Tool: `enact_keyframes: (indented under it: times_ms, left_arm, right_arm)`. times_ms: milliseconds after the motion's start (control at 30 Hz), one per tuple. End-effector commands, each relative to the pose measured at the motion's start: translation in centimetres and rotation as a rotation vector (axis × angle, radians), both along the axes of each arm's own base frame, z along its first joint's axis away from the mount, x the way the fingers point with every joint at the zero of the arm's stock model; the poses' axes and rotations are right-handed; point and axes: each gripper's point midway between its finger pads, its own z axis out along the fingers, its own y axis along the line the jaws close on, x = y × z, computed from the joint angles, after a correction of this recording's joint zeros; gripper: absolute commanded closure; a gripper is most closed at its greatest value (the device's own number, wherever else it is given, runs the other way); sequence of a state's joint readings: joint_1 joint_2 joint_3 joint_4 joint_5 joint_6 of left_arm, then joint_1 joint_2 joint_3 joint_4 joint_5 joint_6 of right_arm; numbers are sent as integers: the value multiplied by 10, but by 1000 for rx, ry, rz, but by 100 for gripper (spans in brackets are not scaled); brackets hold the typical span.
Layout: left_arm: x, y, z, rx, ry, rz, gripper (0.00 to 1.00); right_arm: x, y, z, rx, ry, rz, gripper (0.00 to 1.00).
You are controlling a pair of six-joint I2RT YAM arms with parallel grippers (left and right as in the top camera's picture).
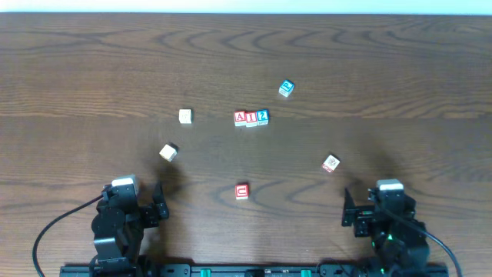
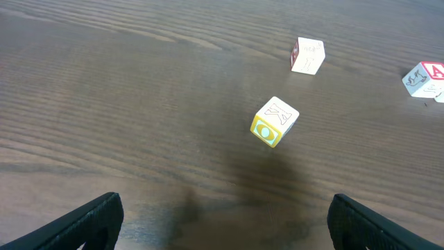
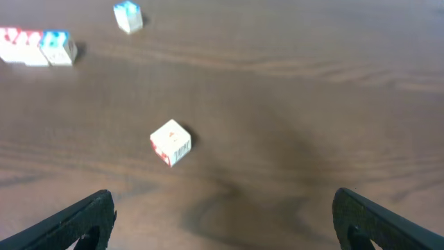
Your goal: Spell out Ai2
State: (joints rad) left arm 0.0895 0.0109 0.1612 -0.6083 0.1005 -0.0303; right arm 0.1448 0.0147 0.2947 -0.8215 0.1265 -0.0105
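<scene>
A block (image 1: pixel 240 118), I block (image 1: pixel 251 118), 2 block (image 1: pixel 263 117) touching in a row, centre of table (image 1: pixel 92 61), left gripper (image 2: pixel 222 226) jaws wide open, empty, right gripper (image 3: pixel 222 222) same, both well apart from row

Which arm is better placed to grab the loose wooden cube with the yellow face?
Left: the yellow-faced wooden cube lies just ahead of the open left claw, while the right claw is much farther away.
</scene>
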Motion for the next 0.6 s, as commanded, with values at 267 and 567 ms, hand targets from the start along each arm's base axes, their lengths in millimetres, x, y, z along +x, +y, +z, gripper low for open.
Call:
enact_keyframes:
  times_ms: [267,567]
  left_arm:
    - [0,0,-1,-9,-1,9,5]
    - [0,0,-1,-9,-1,9,5]
  right_arm:
    - [-1,12,-46,46,98,44,1]
    - [-1,12,-47,46,99,44,1]
